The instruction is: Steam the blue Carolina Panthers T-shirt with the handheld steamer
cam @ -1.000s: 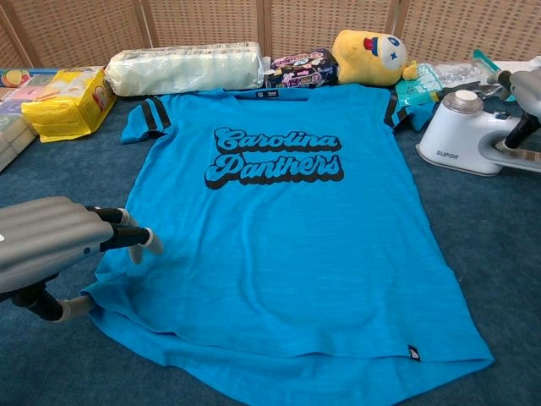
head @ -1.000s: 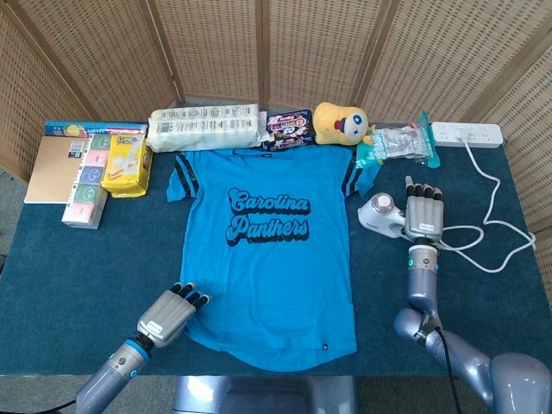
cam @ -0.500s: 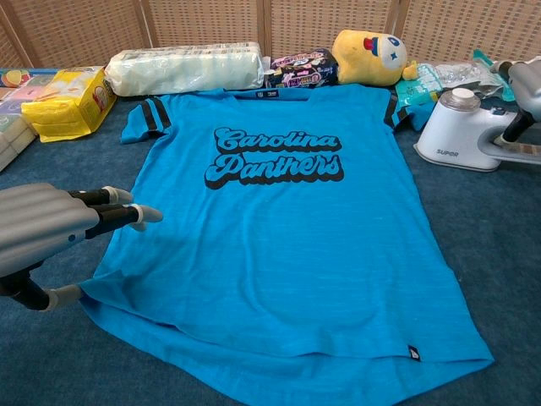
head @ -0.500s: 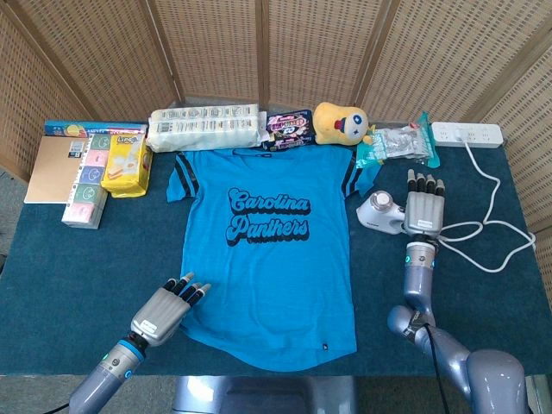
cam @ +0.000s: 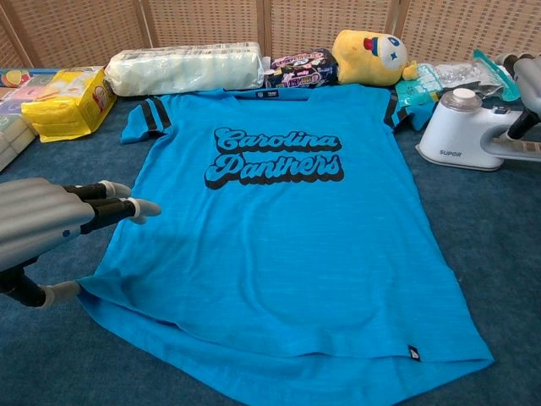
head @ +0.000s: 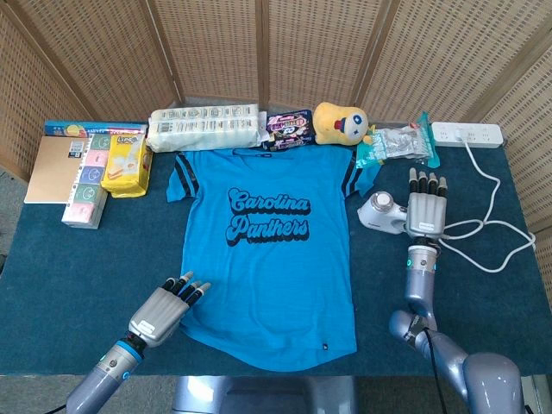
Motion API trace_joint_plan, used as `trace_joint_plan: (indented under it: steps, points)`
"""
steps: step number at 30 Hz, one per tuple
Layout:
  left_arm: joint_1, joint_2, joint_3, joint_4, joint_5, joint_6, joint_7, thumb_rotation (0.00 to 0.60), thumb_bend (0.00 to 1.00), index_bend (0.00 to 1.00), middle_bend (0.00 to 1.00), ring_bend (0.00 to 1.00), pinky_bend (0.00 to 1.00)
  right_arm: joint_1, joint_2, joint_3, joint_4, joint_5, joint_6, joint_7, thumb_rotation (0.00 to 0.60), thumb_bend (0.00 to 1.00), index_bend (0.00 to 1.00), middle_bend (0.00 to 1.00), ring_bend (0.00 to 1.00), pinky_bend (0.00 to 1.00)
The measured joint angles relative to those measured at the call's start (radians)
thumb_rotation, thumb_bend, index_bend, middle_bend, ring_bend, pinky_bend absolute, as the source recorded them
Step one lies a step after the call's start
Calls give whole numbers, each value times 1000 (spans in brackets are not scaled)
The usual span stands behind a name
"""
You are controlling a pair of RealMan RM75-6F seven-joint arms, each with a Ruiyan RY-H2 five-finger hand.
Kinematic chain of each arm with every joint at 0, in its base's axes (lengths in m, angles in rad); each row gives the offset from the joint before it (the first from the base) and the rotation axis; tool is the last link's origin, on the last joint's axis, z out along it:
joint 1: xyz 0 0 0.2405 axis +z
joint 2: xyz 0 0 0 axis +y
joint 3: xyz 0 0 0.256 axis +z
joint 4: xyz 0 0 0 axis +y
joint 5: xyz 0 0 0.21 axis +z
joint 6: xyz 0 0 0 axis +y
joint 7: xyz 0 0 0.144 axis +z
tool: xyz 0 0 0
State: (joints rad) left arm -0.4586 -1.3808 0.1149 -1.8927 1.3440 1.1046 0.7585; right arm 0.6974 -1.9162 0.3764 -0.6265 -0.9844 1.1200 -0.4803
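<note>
The blue Carolina Panthers T-shirt (head: 267, 250) (cam: 279, 237) lies flat, front up, in the middle of the dark blue table. My left hand (head: 164, 310) (cam: 51, 224) hovers at the shirt's lower left hem with fingers stretched out over the cloth and the thumb below, just off the edge. The white handheld steamer (head: 380, 213) (cam: 469, 131) stands to the right of the shirt. My right hand (head: 425, 210) (cam: 526, 80) lies over the steamer's handle with fingers straight; one dark finger reaches down to the handle. No closed grip shows.
Along the back edge lie yellow and white packs (head: 125, 164), a long wrapped roll (head: 204, 127), a snack bag (head: 287, 128), a yellow plush toy (head: 341, 122) and a clear bag (head: 398, 142). A white power strip (head: 467, 134) and its cord (head: 487, 237) lie at the right.
My left hand rose a little at the shirt's lower left hem, and that corner looks about the same. My right hand shifted slightly farther along the steamer's handle, with its fingers straightened.
</note>
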Motion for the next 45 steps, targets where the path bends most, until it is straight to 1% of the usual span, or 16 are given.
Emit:
trace_joint_plan:
  steps: [6,12,20,26,38,45]
  points:
    - [6,7,0,-2,2,9,-5,600,327,13,157,9,205,-21,22,-2,-48,5,1,-28,600,283,0,116,100,67]
    - [12,12,2,-4,6,18,-7,600,327,9,157,9,205,-27,27,3,-49,29,-23,-79,598,280,0,112,91,66]
    - [15,16,2,-1,11,19,-14,600,327,1,158,9,205,-39,18,-4,-32,23,-22,-76,600,280,0,109,86,64]
    - [18,16,1,3,21,24,-23,600,326,1,157,9,205,-48,25,-7,-53,11,-4,-68,600,280,0,109,86,66]
    - [31,28,0,7,42,42,-47,600,327,0,158,9,205,-88,81,-14,-191,-14,61,-72,600,280,0,115,92,73]
    - [43,51,-2,5,51,58,-67,600,327,0,158,9,205,-122,140,-24,-324,-26,103,-95,600,279,0,121,94,78]
